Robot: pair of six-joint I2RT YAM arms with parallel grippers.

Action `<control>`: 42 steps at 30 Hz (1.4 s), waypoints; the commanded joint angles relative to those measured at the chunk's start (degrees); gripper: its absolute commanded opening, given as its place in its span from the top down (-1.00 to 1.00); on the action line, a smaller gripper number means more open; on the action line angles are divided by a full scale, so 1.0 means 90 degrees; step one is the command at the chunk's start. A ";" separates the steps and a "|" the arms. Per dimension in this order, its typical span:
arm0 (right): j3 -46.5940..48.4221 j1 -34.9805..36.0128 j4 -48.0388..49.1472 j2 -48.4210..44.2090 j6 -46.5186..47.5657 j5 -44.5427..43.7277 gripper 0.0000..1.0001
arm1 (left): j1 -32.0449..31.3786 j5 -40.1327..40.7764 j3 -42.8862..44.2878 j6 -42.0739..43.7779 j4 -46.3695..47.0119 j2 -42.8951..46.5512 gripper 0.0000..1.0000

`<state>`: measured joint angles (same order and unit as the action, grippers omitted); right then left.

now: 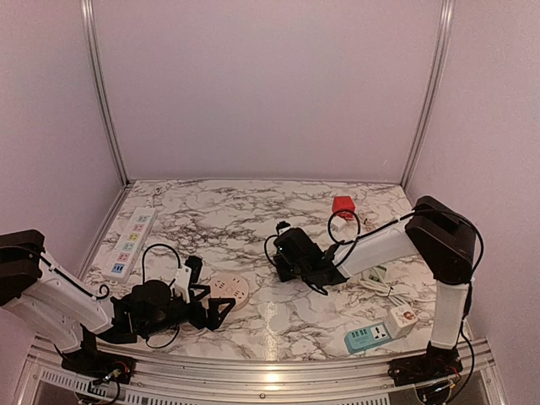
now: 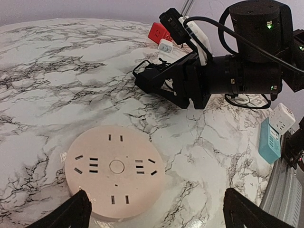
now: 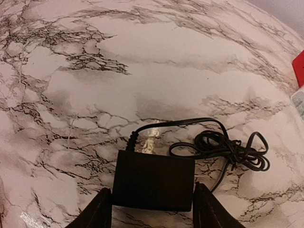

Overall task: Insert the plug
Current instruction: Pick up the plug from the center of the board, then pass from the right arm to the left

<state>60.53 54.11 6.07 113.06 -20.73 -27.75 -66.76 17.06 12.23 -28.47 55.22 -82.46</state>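
The plug [image 3: 154, 180] is a flat black adapter block lying on the marble table, its black cable [image 3: 228, 147] coiled to the right. My right gripper [image 3: 152, 202] stands low over it, one finger pressed against each side of the block. In the top view the right gripper [image 1: 288, 257] covers the plug at mid-table. A round pale-pink socket disc [image 2: 115, 171] with several slot pairs lies flat to the left. My left gripper [image 2: 156, 206] is wide open just near of the disc, left finger at its rim, holding nothing. The left gripper [image 1: 215, 308] and the disc [image 1: 229, 289] also show from above.
A long white power strip [image 1: 131, 243] lies at the far left. A red cube adapter [image 1: 342, 207] sits at the back right. A teal power strip [image 1: 367, 337] and a white cube adapter [image 1: 402, 319] sit at the front right beside white cabling.
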 commanded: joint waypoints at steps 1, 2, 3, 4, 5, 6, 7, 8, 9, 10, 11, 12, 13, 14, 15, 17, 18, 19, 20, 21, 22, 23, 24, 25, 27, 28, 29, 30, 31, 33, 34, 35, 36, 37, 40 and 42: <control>-0.0012 0.0028 0.0136 -0.0144 0.0023 0.0008 0.08 | -0.0043 0.0062 0.0232 0.0177 -0.0043 -0.0116 -0.98; -0.0097 0.0031 0.0238 -0.0257 0.0053 0.0051 0.11 | -0.0043 0.0022 0.0262 0.0158 -0.0040 -0.0177 -0.98; -0.0199 0.0036 0.0378 -0.0405 0.0108 0.0114 0.15 | -0.0043 -0.0064 0.0276 0.0130 0.0023 -0.0226 -0.98; -0.0307 0.0041 0.0523 -0.0550 0.0207 0.0289 0.21 | -0.0043 -0.0131 0.0280 0.0124 0.0114 -0.0265 -0.98; -0.0425 0.0047 0.0652 -0.0722 0.0287 0.0414 0.25 | -0.0043 -0.0203 0.0296 0.0131 0.0192 -0.0297 -0.98; -0.0566 0.0070 0.0816 -0.0900 0.0375 0.0498 0.27 | -0.0043 -0.0246 0.0321 0.0144 0.0244 -0.0310 -0.98; -0.0725 0.0108 0.0997 -0.1081 0.0455 0.0541 0.27 | -0.0043 -0.0284 0.0337 0.0136 0.0321 -0.0334 -0.98; -0.0889 0.0185 0.1248 -0.1282 0.0564 0.0552 0.28 | -0.0043 -0.0348 0.0347 0.0124 0.0405 -0.0381 -0.98; -0.1078 0.0285 0.1516 -0.1458 0.0709 0.0561 0.28 | -0.0043 -0.0440 0.0343 0.0093 0.0474 -0.0412 -0.98; -0.1301 0.0400 0.1790 -0.1639 0.0951 0.0541 0.28 | -0.0043 -0.0538 0.0328 0.0051 0.0562 -0.0438 -0.98; -0.1446 0.0560 0.2068 -0.1801 0.1138 0.0506 0.27 | -0.0043 -0.0650 0.0306 0.0014 0.0688 -0.0448 -0.98; -0.1586 0.0728 0.2310 -0.1942 0.1352 0.0402 0.27 | -0.0043 -0.0771 0.0273 0.0005 0.0833 -0.0434 -0.98; -0.1719 0.0954 0.2579 -0.2078 0.1566 0.0220 0.27 | -0.0043 -0.0838 0.0243 -0.0014 0.0963 -0.0403 -0.98; -0.1867 0.1183 0.2853 -0.2174 0.1830 0.0014 0.26 | -0.0043 -0.0904 0.0200 -0.0046 0.1145 -0.0384 -0.98; -0.1991 0.1421 0.3119 -0.2258 0.2081 -0.0222 0.26 | -0.0043 -0.0955 0.0146 -0.0074 0.1278 -0.0373 -0.98; -0.2173 0.1823 0.3614 -0.2354 0.2559 -0.0523 0.26 | -0.0043 -0.1020 0.0033 -0.0141 0.1464 -0.0289 -0.98; -0.2221 0.2001 0.3834 -0.2372 0.2733 -0.0656 0.25 | -0.0043 -0.1078 -0.0014 -0.0147 0.1548 -0.0233 -0.98; -0.2250 0.2193 0.3977 -0.2373 0.2864 -0.0789 0.25 | -0.0043 -0.1126 -0.0057 -0.0140 0.1618 -0.0153 -0.98; -0.2265 0.2304 0.4088 -0.2362 0.2975 -0.0921 0.25 | -0.0043 -0.1178 -0.0096 -0.0138 0.1705 -0.0087 -0.98; -0.2284 0.2413 0.4206 -0.2355 0.3073 -0.1050 0.24 | -0.0045 -0.1211 -0.0141 -0.0122 0.1813 -0.0050 -0.98; -0.2333 0.2492 0.4345 -0.2348 0.3182 -0.1131 0.24 | -0.0051 -0.1229 -0.0218 -0.0126 0.1960 -0.0031 -0.98; -0.2390 0.2546 0.4518 -0.2338 0.3279 -0.1137 0.24 | -0.0048 -0.1231 -0.0327 -0.0132 0.2121 -0.0012 -0.98; -0.2420 0.2597 0.4652 -0.2315 0.3364 -0.1104 0.24 | -0.0048 -0.1248 -0.0405 -0.0150 0.2265 0.0006 -0.98; -0.2404 0.2633 0.4664 -0.2288 0.3418 -0.1090 0.24 | -0.0041 -0.1276 -0.0478 -0.0161 0.2411 0.0035 -0.98; -0.2366 0.2767 0.4764 -0.2193 0.3591 -0.1166 0.24 | -0.0050 -0.1378 -0.0568 -0.0167 0.2669 0.0074 -0.97; -0.2366 0.2846 0.4867 -0.2137 0.3745 -0.1244 0.24 | -0.0051 -0.1407 -0.0592 -0.0167 0.2755 0.0090 -0.97; -0.2377 0.2937 0.5008 -0.2078 0.3886 -0.1324 0.24 | -0.0048 -0.1407 -0.0612 -0.0183 0.2820 0.0089 -0.96; -0.2385 0.3024 0.5153 -0.2008 0.4047 -0.1418 0.24 | -0.0050 -0.1407 -0.0637 -0.0191 0.2878 0.0091 -0.95; -0.2386 0.3125 0.5319 -0.1935 0.4197 -0.1503 0.23 | -0.0050 -0.1395 -0.0668 -0.0216 0.2940 0.0086 -0.95; -0.2350 0.3333 0.5607 -0.1771 0.4549 -0.1727 0.23 | -0.0047 -0.1377 -0.0772 -0.0247 0.3202 0.0045 -0.93; -0.2334 0.3436 0.5774 -0.1678 0.4726 -0.1843 0.23 | -0.0051 -0.1380 -0.0823 -0.0279 0.3427 0.0016 -0.93; -0.2318 0.3529 0.5919 -0.1586 0.4916 -0.1947 0.23 | -0.0045 -0.1387 -0.0868 -0.0293 0.3538 -0.0025 -0.92; -0.2306 0.3623 0.6082 -0.1490 0.5082 -0.2017 0.22 | -0.0048 -0.1401 -0.0904 -0.0307 0.3685 -0.0073 -0.91; -0.2281 0.3707 0.6225 -0.1400 0.5253 -0.2078 0.22 | -0.0044 -0.1435 -0.0925 -0.0322 0.3826 -0.0104 -0.90; -0.2205 0.3936 0.6599 -0.1178 0.5609 -0.2258 0.21 | -0.0045 -0.1544 -0.0883 -0.0291 0.3899 -0.0133 -0.86; -0.2191 0.4036 0.6702 -0.1137 0.5684 -0.2278 0.21 | -0.0052 -0.1576 -0.0862 -0.0272 0.3916 -0.0184 -0.83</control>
<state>39.00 88.68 59.00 102.04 25.19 -44.91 -66.87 4.45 4.32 -31.05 85.56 -83.22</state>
